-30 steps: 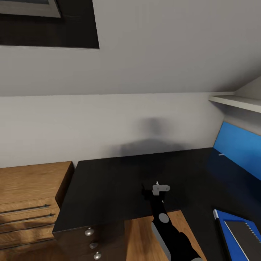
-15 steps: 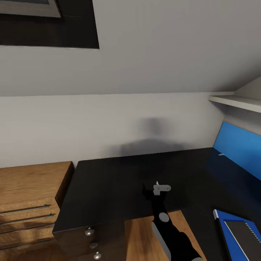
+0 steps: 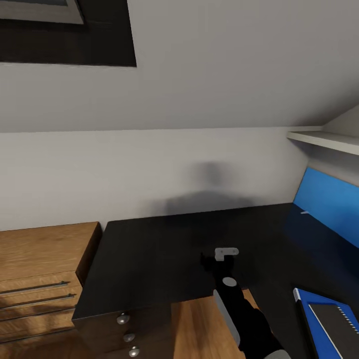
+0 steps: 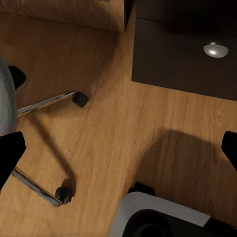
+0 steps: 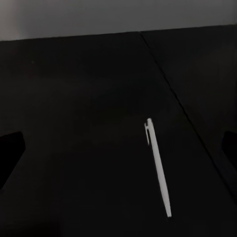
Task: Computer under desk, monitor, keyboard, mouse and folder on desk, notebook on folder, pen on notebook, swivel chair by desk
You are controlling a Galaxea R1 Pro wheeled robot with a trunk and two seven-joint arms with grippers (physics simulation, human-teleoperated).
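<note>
Right end effector, fingers spread wide, hovers over slim white pen on matte black desk

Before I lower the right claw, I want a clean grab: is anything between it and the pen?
Nothing visible. The pen lies alone on the bare black desk, between the open right claw's fingers, with no object over or beside it.

Light-wood dresser at left, white shelf upper right.
</note>
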